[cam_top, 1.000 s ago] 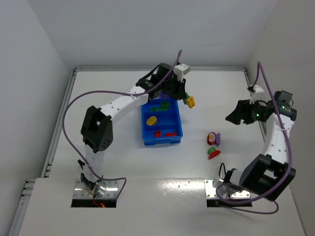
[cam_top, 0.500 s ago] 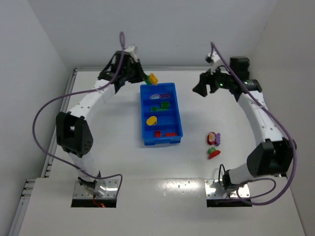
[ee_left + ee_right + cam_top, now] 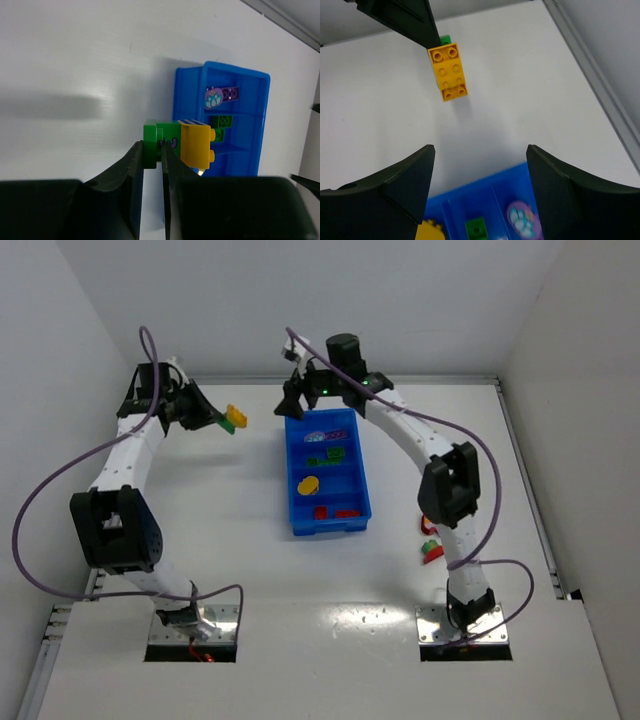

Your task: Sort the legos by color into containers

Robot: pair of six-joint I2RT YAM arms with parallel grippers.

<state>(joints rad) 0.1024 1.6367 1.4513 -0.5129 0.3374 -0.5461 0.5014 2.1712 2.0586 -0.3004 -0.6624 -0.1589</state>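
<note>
My left gripper (image 3: 218, 420) hangs over the bare table left of the tray, shut on a green lego (image 3: 150, 139) that has a yellow brick (image 3: 195, 145) stuck to it. This pair shows from above as (image 3: 236, 419) and in the right wrist view as the yellow brick (image 3: 449, 71). My right gripper (image 3: 295, 405) is open and holds nothing (image 3: 480, 148), above the far end of the blue tray (image 3: 292, 472). The tray's containers hold a purple paw piece (image 3: 522, 220), green bricks (image 3: 330, 455), a yellow piece (image 3: 308, 483) and red ones (image 3: 335, 511).
Loose legos lie on the table right of the tray, partly behind my right arm: a red one (image 3: 427, 525), a green one (image 3: 429, 545) and another red one (image 3: 436, 555). A raised rail (image 3: 400, 380) edges the far side of the table, with walls close behind.
My left arm swung left, away from the tray, carrying the green and yellow pair. My right arm swept from the right side across to the tray's far end.
</note>
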